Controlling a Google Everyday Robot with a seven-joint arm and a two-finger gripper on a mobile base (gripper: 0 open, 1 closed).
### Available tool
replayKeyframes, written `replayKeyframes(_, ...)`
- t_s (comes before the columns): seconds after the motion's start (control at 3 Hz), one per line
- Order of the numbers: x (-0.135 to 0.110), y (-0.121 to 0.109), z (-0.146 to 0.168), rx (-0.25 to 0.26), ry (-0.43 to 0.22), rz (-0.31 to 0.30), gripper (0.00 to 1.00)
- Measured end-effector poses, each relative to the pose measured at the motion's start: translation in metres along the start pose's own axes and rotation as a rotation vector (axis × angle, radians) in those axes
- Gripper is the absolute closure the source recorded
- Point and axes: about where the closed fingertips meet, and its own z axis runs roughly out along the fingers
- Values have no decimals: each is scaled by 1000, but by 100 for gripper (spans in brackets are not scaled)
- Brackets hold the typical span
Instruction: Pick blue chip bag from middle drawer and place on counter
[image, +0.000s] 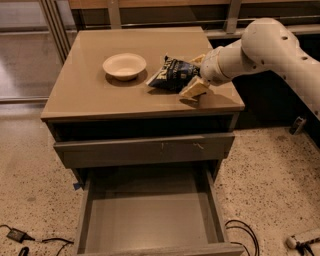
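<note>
The blue chip bag (172, 74) lies on the counter (85, 92), just right of the cream bowl (124, 65). My gripper (196, 74) is at the bag's right end, low over the counter near its right edge. Its cream fingers (194, 89) stand apart on either side of the bag's end, open around it. The middle drawer (150, 220) is pulled out below the cabinet front and nothing shows on its grey floor.
A shut grey drawer front (145, 150) sits above the open drawer. Black cables (242, 232) lie on the speckled floor at right and at the left (20, 235). A white object (302, 239) lies at the bottom right. Rails run behind the counter.
</note>
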Motion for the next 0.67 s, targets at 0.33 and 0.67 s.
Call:
replayKeyframes(0.33,0,0,0,0,0,0,0)
replayKeyframes(0.67,0,0,0,0,0,0,0)
